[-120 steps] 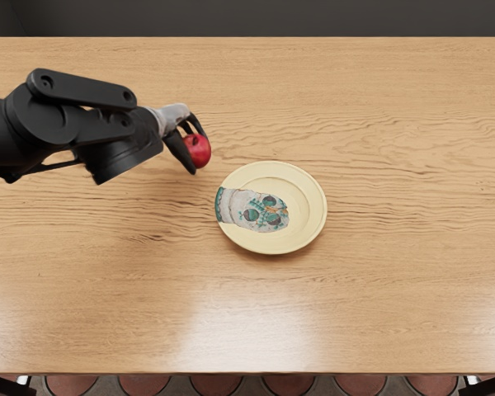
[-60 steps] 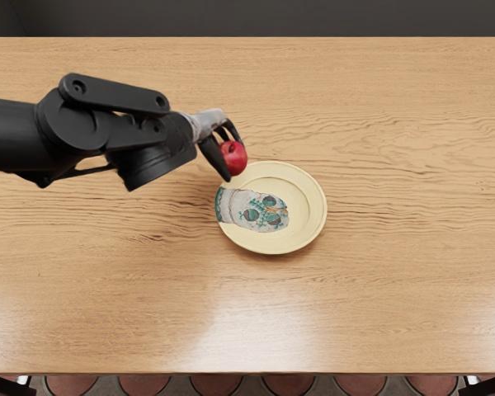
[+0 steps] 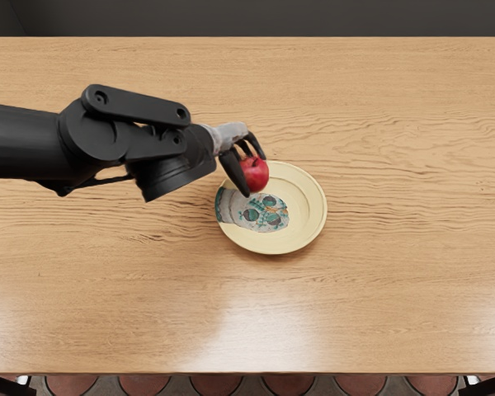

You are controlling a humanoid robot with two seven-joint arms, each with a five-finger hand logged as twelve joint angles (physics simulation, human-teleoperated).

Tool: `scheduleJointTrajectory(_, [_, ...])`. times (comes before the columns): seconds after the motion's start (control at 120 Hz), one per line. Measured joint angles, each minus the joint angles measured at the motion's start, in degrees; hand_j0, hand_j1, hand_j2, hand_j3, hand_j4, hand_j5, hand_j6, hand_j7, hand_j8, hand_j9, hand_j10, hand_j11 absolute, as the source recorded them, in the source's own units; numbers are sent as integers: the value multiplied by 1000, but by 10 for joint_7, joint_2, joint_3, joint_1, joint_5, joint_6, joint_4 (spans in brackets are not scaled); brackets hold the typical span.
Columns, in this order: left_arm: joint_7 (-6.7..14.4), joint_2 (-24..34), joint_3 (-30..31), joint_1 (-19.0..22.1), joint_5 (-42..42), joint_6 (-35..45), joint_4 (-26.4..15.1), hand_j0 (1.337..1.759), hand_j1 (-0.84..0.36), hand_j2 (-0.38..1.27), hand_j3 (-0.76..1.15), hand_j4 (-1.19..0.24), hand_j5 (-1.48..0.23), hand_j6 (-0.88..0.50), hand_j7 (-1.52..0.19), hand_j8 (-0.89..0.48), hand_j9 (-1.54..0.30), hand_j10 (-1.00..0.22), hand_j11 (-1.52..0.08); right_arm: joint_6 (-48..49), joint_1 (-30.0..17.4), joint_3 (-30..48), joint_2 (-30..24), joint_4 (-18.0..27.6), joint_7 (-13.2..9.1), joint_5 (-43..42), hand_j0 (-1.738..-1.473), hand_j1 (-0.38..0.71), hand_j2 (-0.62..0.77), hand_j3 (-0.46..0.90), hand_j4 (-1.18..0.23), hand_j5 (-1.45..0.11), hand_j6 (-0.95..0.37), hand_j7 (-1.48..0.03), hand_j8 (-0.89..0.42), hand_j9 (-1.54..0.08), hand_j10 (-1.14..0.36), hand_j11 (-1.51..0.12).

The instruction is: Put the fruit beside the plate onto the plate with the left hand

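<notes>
Fruit (image 3: 255, 173) pinched in our left robot hand (image 3: 236, 153), over the far-left edge of the plate (image 3: 315, 216).
Nearest us runs the wooden surface (image 3: 247, 313); beyond it sits the plate, its painted centre just in front of the red fruit. Our dark fingers curl around the fruit from above and behind, and we judge it not yet set down. If we release this close to the rim, it could strike the sloped edge and roll back onto the surface. A slackening pinch could drop it early. Our right arm is out of view.
</notes>
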Motion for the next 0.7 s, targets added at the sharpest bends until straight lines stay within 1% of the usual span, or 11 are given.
scheduleJointTrajectory(0.142, [0, 2, -3, 0, 1, -1, 1, 1658, 32, 100, 0, -284, -363, -253, -362, -284, -362, -276, -362, 0, 0, 0, 0, 0, 0, 0, -1658, -349, 0, 0, 0, 0, 0, 0, 0, 0, 0, 0])
scheduleJointTrajectory(0.208, [0, 10, -3, 0, 2, -3, 1, 1658, 115, 73, 0, -210, -268, -187, -267, -210, -267, -204, -267, 0, 0, 0, 0, 0, 0, 0, -1658, -349, 0, 0, 0, 0, 0, 0, 0, 0, 0, 0])
scheduleJointTrajectory(0.292, [-1, 45, -4, -3, 2, -16, 2, 1658, 189, 49, 0, -144, -183, -129, -182, -144, -182, -140, -182, 0, 0, 0, 0, 0, 0, 0, -1658, -349, 0, 0, 0, 0, 0, 0, 0, 0, 0, 0])
scheduleJointTrajectory(0.392, [-1, 131, -7, -4, 3, -68, 2, 1658, 246, 31, 0, -92, -118, -83, -117, -92, -117, -90, -117, 0, 0, 0, 0, 0, 0, 0, -1658, -349, 0, 0, 0, 0, 0, 0, 0, 0, 0, 0])
scheduleJointTrajectory(0.475, [-2, 227, -18, 0, 4, -154, 3, 1658, 276, 22, 0, -65, -83, -60, -83, -66, -83, -64, -83, 0, 0, 0, 0, 0, 0, 0, -1658, -349, 0, 0, 0, 0, 0, 0, 0, 0, 0, 0])
scheduleJointTrajectory(0.508, [-2, 265, -26, 6, 4, -196, 2, 1658, 286, 19, 0, -57, -72, -52, -72, -57, -72, -55, -72, 0, 0, 0, 0, 0, 0, 0, -1658, -349, 0, 0, 0, 0, 0, 0, 0, 0, 0, 0])
scheduleJointTrajectory(0.55, [-3, 296, -33, 12, 4, -238, 2, 1658, 295, 16, 0, -48, -61, -44, -61, -48, -61, -47, -61, 0, 0, 0, 0, 0, 0, 0, -1658, -349, 0, 0, 0, 0, 0, 0, 0, 0, 0, 0])
scheduleJointTrajectory(0.575, [-3, 321, -38, 22, 4, -258, 2, 1658, 300, 14, 0, -44, -56, -40, -56, -44, -56, -43, -56, 0, 0, 0, 0, 0, 0, 0, -1658, -349, 0, 0, 0, 0, -1, 0, 0, 0, 0, 0])
scheduleJointTrajectory(0.633, [-4, 382, -57, 47, 4, -300, 2, 1658, 309, 11, 0, -36, -45, -33, -45, -36, -45, -35, -45, 0, 0, 0, 0, 0, 0, 0, -1658, -349, 0, 0, 0, 0, 0, 0, 0, 0, 0, 0])
scheduleJointTrajectory(0.7, [-4, 432, -71, 50, 4, -332, 2, 1658, 317, 9, 0, -28, -36, -27, -36, -29, -36, -28, -36, 0, 0, 0, 0, 0, 0, 0, -1658, -349, 0, 0, 0, 0, 0, 0, 0, 0, 0, 0])
